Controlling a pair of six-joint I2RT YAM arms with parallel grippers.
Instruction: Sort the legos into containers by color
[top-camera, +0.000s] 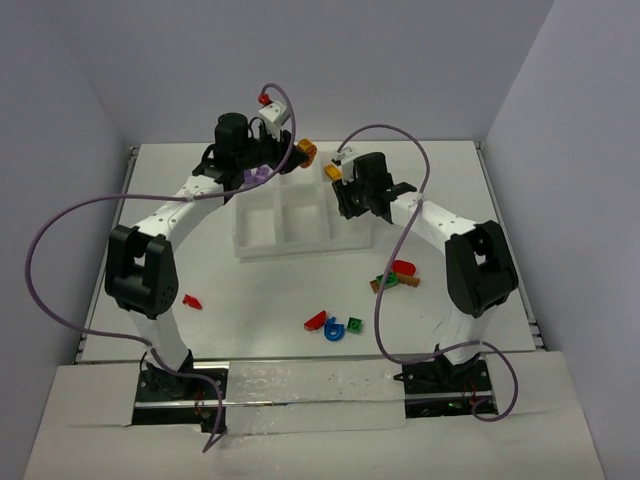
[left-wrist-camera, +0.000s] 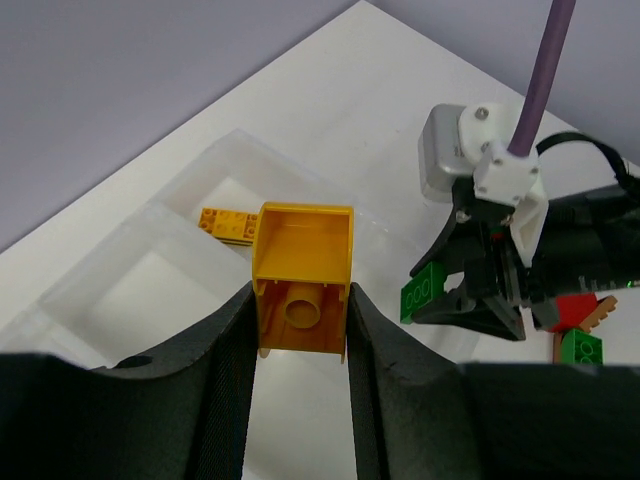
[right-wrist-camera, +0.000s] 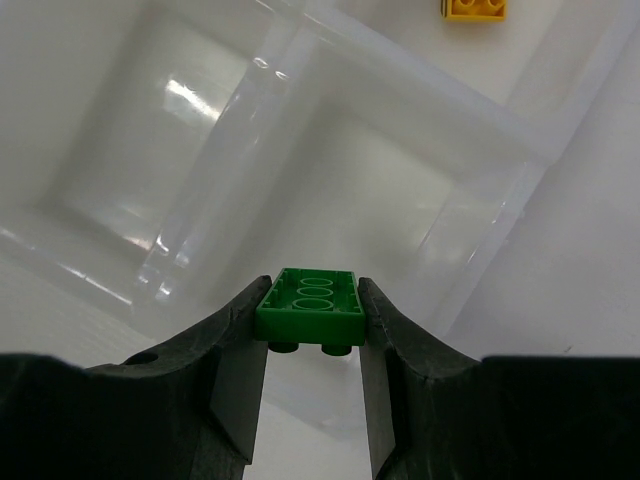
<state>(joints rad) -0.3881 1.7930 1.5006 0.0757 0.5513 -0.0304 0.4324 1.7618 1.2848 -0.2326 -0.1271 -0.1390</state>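
Note:
The white tray (top-camera: 240, 250) stands at the middle back of the table. My left gripper (top-camera: 298, 153) is shut on a yellow-orange brick (left-wrist-camera: 302, 290) and holds it over the tray's back edge (left-wrist-camera: 170, 200). My right gripper (top-camera: 352, 208) is shut on a flat green brick (right-wrist-camera: 312, 305) and holds it above a right-hand compartment (right-wrist-camera: 400, 90). A yellow brick (top-camera: 333, 172) lies in the back right compartment, and it also shows in the left wrist view (left-wrist-camera: 228, 222). A purple piece (top-camera: 258, 175) shows at the back left compartment.
Loose legos lie on the table in front of the tray: a red one (top-camera: 192, 301) at the left, a red (top-camera: 316, 321), a blue (top-camera: 335, 329) and a green one (top-camera: 354, 325) in the middle, and a red, green and orange cluster (top-camera: 397, 275) near the right arm.

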